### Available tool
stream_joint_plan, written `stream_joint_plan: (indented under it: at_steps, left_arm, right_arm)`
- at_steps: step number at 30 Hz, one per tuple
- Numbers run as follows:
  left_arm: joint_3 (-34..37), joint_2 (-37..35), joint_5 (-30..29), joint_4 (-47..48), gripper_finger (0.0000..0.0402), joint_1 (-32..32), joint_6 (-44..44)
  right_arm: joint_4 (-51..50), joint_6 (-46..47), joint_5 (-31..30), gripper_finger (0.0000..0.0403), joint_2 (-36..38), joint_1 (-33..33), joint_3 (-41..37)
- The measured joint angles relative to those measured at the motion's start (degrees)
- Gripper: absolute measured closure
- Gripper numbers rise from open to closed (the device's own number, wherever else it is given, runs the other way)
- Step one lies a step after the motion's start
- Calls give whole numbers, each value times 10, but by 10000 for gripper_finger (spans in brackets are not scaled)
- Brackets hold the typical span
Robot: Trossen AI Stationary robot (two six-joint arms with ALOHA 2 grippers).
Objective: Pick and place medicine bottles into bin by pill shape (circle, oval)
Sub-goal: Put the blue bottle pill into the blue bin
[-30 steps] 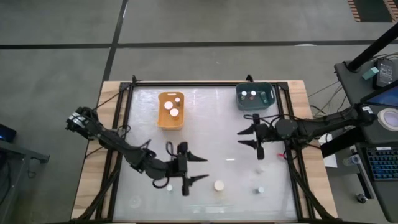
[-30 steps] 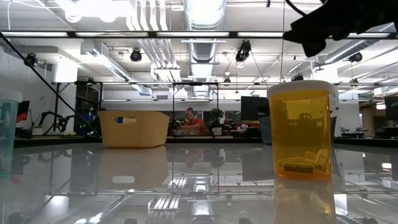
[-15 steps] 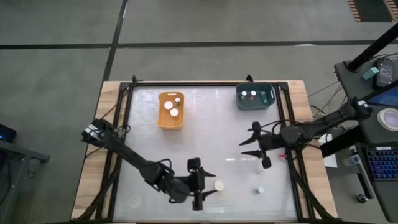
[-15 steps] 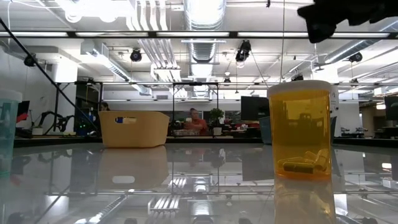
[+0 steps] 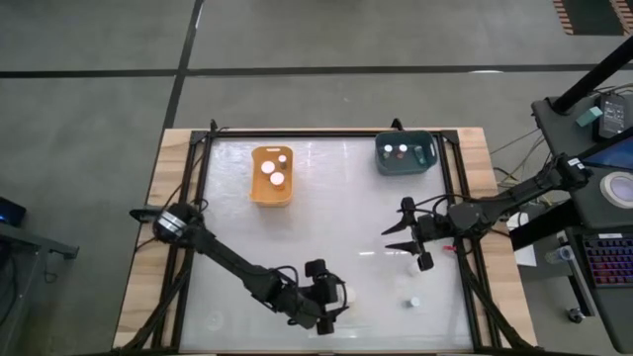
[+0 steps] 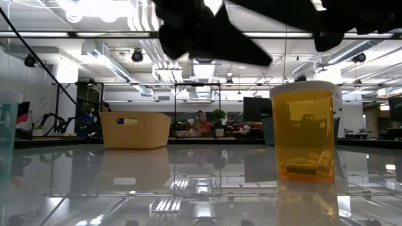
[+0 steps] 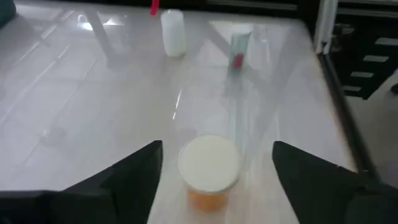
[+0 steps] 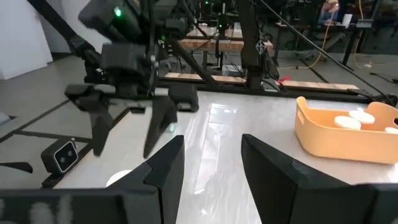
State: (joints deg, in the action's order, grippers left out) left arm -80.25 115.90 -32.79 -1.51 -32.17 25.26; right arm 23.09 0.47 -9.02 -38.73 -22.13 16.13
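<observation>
Sorting partly done — three white-capped medicine bottles (image 5: pixel 272 168) in the orange bin (image 5: pixel 253 188), two in the teal bin (image 5: pixel 381 160); left end effector (image 7: pixel 213 163) spread wide around an orange bottle (image 7: pixel 209 168) near the tabletop's (image 5: pixel 336 218) front edge; right end effector (image 5: pixel 408 237) open, empty — others remain.

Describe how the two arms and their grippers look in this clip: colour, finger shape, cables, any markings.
Both arms are black, slim and jointed. The left gripper and the right gripper each have two flat, tapering dark fingers; the left wrist view shows the left fingers as wide matte wedges. Thin dark cables run along the right arm. In the right wrist view a green light glows on the left arm's wrist housing. No printed markings are legible.
</observation>
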Motion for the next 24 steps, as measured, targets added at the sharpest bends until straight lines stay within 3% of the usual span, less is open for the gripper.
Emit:
stream_joint_plan:
  at_steps: [4,8,18,24]
  left_arm:
    - [0,23,1,-30,74,4,-2]
    - [0,34,7,-45,62,11,-4]
    - [2,67,40,-80,62,26,-1]
    - [2,67,40,-83,95,26,-1]
  right_arm:
    - [0,0,0,252,0,0,-1]
    - [0,-1,0,252,0,0,0]
    - [0,0,0,252,0,0,0]
    - [0,0,0,252,0,0,0]
